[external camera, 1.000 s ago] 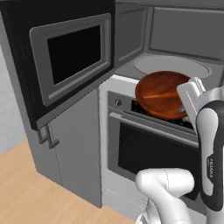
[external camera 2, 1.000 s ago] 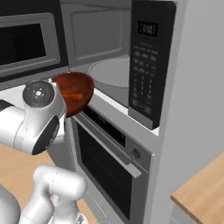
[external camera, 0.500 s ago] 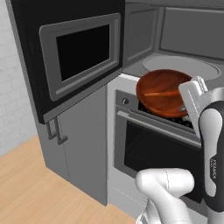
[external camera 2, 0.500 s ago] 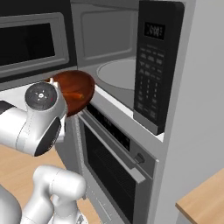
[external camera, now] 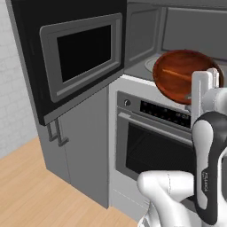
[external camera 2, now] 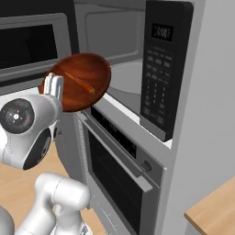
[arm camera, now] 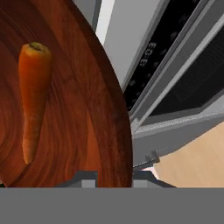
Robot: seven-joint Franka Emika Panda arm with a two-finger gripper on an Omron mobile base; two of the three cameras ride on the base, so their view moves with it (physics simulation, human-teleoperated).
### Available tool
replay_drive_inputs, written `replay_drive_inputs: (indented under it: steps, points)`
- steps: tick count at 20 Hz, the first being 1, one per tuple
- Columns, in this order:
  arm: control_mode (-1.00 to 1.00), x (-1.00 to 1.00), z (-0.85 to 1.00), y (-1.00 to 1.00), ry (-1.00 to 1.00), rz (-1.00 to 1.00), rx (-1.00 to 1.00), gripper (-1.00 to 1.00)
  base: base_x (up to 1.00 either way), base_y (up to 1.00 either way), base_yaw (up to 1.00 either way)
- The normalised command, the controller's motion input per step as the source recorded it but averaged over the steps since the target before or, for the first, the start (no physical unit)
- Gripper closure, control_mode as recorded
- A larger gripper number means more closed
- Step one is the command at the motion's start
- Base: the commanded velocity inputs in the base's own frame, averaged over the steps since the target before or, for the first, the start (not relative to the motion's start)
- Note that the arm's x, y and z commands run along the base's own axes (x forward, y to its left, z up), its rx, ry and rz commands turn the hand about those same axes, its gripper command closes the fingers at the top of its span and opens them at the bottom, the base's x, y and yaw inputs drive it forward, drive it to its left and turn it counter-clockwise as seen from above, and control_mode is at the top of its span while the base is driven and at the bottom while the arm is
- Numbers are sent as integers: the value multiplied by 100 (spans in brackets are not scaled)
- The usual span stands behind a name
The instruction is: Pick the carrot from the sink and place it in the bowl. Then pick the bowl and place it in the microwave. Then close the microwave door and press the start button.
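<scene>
Setting: fitted kitchen. Built-in black-and-grey microwave (external camera 2: 137,69), black door (external camera: 73,53) swung open, sits above a grey wall oven (external camera: 155,142). Grey cabinet (external camera: 84,150); light wood floor (external camera: 40,195).

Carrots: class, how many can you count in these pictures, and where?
1. The carrot lies inside the bowl, held in front of the open microwave. Others could be hidden outside the views.
</scene>
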Motion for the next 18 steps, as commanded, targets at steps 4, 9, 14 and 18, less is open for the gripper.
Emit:
replay_drive_inputs:
  steps: [4,9,14,18]
  points:
    - [-100,29,38,4,-10,-28,12,100,0,0,0]
    - [-100,56,30,-3,2,-7,7,100,0,0,0]
    - [-100,61,45,-9,15,-13,0,100,0,0,0]
    - [-100,36,31,-21,1,-20,0,100,0,0,0]
